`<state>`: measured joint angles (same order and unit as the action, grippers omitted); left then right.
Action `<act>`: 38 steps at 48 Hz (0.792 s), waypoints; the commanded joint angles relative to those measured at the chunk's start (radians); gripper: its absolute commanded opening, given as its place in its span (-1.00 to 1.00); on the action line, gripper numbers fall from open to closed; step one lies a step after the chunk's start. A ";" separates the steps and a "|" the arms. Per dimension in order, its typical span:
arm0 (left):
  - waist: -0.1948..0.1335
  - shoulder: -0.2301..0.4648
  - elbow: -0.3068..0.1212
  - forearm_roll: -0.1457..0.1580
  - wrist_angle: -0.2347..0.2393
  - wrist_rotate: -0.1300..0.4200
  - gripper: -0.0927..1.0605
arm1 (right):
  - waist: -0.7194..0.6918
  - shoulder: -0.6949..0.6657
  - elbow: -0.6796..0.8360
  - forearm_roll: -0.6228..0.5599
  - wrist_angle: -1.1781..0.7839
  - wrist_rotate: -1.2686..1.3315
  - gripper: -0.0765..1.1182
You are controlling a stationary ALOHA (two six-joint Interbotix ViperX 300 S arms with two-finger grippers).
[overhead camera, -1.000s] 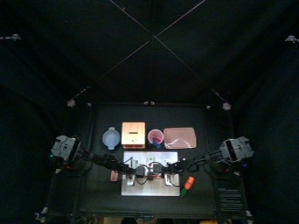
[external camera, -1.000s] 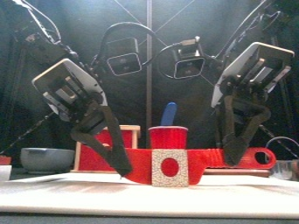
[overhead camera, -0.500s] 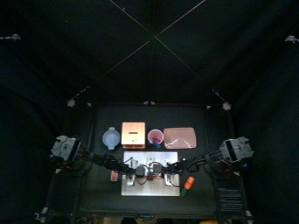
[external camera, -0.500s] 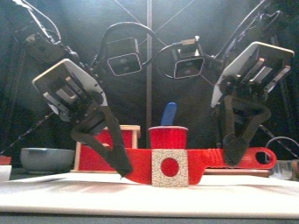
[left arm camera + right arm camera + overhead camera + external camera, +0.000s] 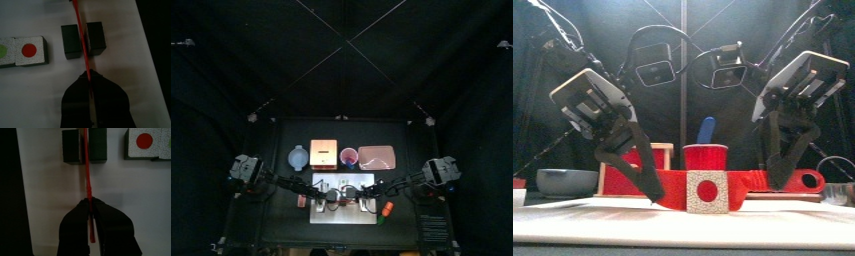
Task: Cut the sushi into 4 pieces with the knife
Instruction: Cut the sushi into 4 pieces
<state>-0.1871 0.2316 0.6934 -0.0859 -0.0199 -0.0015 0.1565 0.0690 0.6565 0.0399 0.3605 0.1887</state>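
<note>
Your left claw (image 5: 88,80) and right claw (image 5: 87,205) clench the thin knife (image 5: 754,180) by its ends; press gently, the light sushi (image 5: 70,40) should part easily.

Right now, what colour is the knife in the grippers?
Red; the knife shows best in the front view.

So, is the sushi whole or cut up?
Partly cut. Two pieces sit off to one side; the other two blocks stand together with the knife between them.
</note>
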 commanded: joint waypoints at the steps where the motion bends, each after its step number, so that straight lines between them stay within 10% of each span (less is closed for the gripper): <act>1: 0.038 0.018 0.005 0.034 0.023 0.008 -0.38 | -0.051 -0.011 -0.011 -0.026 0.000 -0.003 -0.53; 27: 0.078 -0.020 0.005 0.071 0.006 0.009 -0.32 | -0.072 -0.028 -0.028 -0.052 0.008 -0.003 -0.53; 38: 0.078 -0.061 0.000 0.080 0.008 0.006 0.00 | -0.067 -0.031 -0.040 -0.049 0.009 -0.003 -0.53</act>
<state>-0.1197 0.1871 0.7056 -0.0107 -0.0184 0.0031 0.1028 0.0583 0.6504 -0.0092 0.3758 0.1841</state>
